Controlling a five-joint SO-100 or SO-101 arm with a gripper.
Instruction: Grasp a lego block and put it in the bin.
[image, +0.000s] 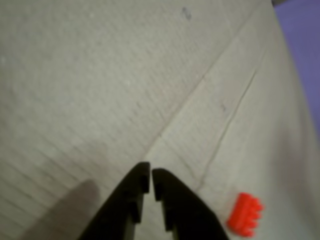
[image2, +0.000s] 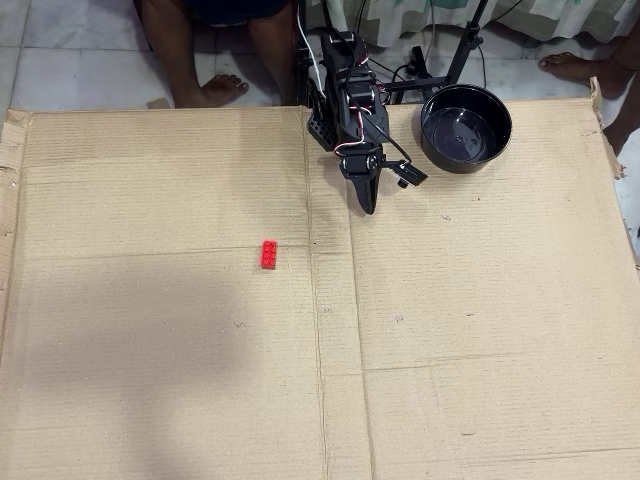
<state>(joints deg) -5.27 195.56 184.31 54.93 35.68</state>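
Gripper (image: 150, 175) nearly closed, empty; lego block (image2: 269, 254) on cardboard (image2: 150, 350), well apart from bin (image2: 465, 127).

One red lego block (image2: 269, 254), one round black bin (image2: 465, 127), one robot arm (image2: 345, 95) with one two-finger gripper (image2: 368, 208), one cardboard sheet (image2: 150, 380) covering the floor, three bare feet along the overhead view's upper edge
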